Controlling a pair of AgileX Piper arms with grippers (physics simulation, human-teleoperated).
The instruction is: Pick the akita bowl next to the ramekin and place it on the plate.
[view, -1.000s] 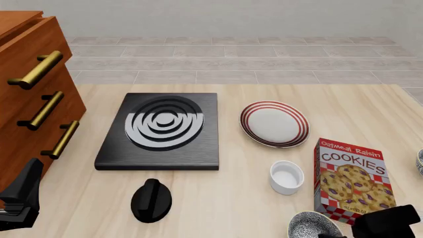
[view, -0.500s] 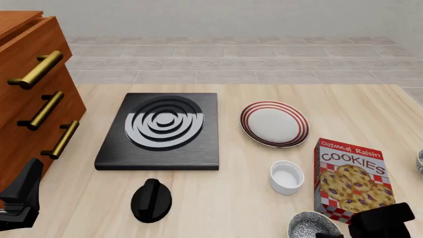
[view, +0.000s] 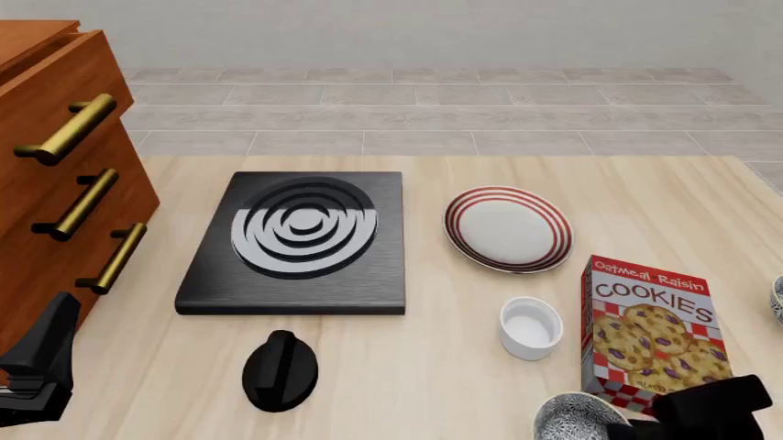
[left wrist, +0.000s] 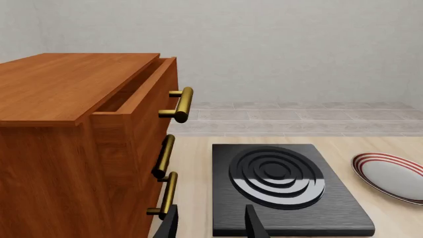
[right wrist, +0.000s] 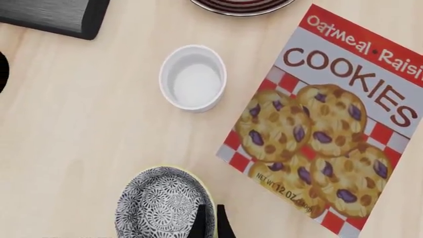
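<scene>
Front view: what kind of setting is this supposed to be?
Probably a simulated kitchen worktop. A black stove with white burner rings sits on a pale wooden table, a wooden drawer cabinet stands at the left, and crockery plus a cookies box lie around.

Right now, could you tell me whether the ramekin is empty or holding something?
Empty: the ramekin shows only a smooth white inside from above.

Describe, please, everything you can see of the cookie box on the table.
The cookie box is a flat rectangular carton, apparently cardboard, lying face up on the table. Its white front has a red band reading "Oatmeal Raisin", "COOKIES" in dark red, pictured cookies and red-white checks. It lies just right of the ramekin, not touching it, and nearer the camera than the plate.
</scene>
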